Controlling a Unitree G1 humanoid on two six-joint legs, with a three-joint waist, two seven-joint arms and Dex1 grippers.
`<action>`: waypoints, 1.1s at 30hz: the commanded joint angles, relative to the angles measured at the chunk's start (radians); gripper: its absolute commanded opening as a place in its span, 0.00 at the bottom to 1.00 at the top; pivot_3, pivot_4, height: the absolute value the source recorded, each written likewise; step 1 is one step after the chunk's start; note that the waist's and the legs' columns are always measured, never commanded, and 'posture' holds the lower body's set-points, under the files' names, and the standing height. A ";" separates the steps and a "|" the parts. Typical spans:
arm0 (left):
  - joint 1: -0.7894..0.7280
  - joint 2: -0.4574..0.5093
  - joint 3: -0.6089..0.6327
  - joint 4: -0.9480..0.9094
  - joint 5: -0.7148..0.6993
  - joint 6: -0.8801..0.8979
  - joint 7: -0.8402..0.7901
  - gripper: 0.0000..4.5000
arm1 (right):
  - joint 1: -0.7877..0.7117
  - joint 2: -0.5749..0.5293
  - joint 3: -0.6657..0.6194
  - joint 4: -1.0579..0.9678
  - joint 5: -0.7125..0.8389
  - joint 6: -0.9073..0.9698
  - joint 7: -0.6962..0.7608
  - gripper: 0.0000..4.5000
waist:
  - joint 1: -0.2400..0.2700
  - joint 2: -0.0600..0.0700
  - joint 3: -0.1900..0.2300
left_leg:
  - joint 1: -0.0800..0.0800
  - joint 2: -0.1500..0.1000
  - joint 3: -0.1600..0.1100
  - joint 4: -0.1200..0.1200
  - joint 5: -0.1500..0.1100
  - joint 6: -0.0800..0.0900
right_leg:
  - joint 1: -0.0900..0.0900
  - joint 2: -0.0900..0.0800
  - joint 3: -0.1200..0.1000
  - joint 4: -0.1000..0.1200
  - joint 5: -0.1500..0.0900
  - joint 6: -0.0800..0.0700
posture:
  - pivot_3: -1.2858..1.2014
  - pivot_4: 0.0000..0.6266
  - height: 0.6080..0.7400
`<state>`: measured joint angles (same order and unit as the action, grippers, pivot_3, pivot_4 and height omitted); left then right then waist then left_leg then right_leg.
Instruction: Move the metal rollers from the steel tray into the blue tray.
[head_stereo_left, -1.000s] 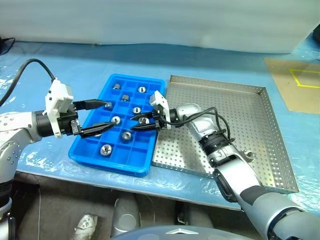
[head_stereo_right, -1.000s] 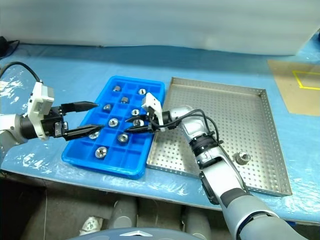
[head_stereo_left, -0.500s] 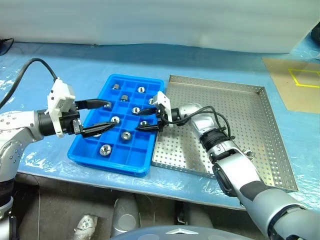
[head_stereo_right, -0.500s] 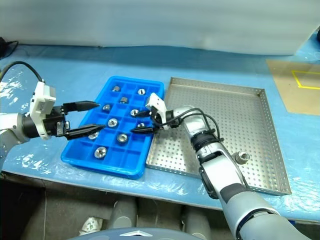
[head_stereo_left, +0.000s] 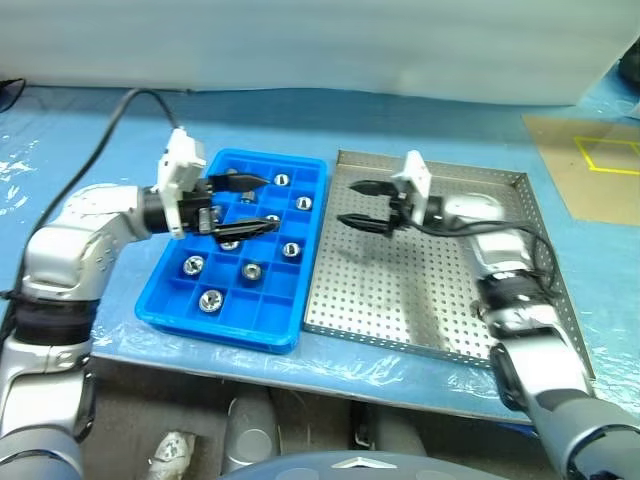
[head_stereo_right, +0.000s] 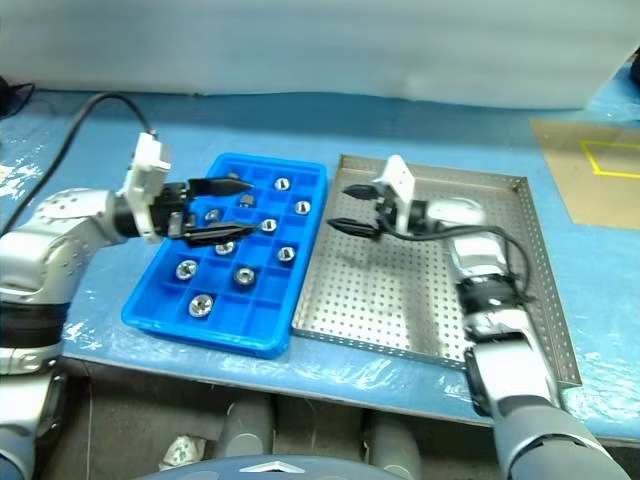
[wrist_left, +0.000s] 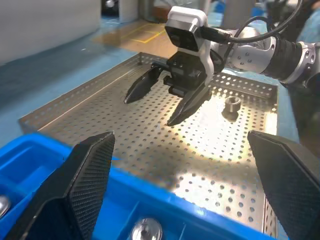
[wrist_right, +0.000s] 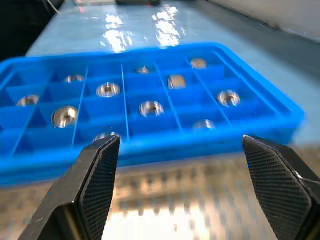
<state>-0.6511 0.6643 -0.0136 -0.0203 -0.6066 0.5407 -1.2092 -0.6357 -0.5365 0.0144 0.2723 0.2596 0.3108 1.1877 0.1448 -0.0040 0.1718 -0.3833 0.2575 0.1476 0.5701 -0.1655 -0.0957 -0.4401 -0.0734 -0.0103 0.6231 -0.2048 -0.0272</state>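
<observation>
The blue tray (head_stereo_left: 316, 258) sits left of the steel tray (head_stereo_left: 440, 300). Several metal rollers lie in its compartments, such as one (head_stereo_left: 291, 249) near its right wall and another (head_stereo_left: 211, 298) at the front. One roller (wrist_left: 231, 104) rests on the steel tray's perforated floor, seen in the left wrist view. My left gripper (head_stereo_left: 270, 204) hovers open and empty over the blue tray's middle, pointing right. Above the steel tray's left part, my right gripper (head_stereo_left: 346, 202) is open and empty, pointing left toward the blue tray (wrist_right: 150, 145).
Both trays lie on a table covered with blue plastic film (head_stereo_left: 120, 140). A brown board with yellow tape (head_stereo_left: 590, 165) lies at the far right. The table's front edge (head_stereo_left: 200, 345) runs just below the trays.
My right gripper opened, left a roller in a blue tray compartment, and swung right over the steel tray. The left gripper moved right, further over the blue tray.
</observation>
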 joint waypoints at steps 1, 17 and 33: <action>-0.111 -0.076 -0.065 0.116 0.046 -0.092 -0.088 1.00 | 0.092 -0.141 -0.083 -0.204 0.082 0.125 0.031 0.89 | -0.019 0.000 0.000 | 0.000 -0.001 0.000 0.000 0.000 0.000 | 0.000 0.000 0.000 0.000 0.000 0.001 | 0.46 0.24 1.00; -0.265 -0.295 -0.190 0.399 0.139 -0.214 -0.358 1.00 | 0.631 -0.256 -0.367 -0.570 0.184 0.274 -0.185 0.89 | -0.129 0.001 0.000 | 0.006 -0.005 0.009 0.003 -0.006 0.011 | 0.003 0.001 0.013 -0.004 0.002 0.003 | 0.36 0.24 1.00; -0.247 -0.284 -0.171 0.358 0.155 -0.181 -0.366 1.00 | 0.633 -0.188 -0.307 -0.191 0.073 0.078 -0.296 0.89 | -0.154 0.001 -0.001 | 0.005 -0.007 0.011 0.005 -0.010 0.017 | 0.005 -0.001 0.014 -0.012 0.003 0.005 | 0.37 0.24 1.00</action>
<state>-0.8943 0.3697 -0.2040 0.3800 -0.4452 0.3578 -1.5777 0.0074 -0.7131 -0.2983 0.0486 0.3564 0.4359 0.8914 -0.0094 -0.0027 0.1710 -0.3785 0.2504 0.1581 0.5753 -0.1754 -0.0785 -0.4353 -0.0744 0.0032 0.6110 -0.2021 -0.0222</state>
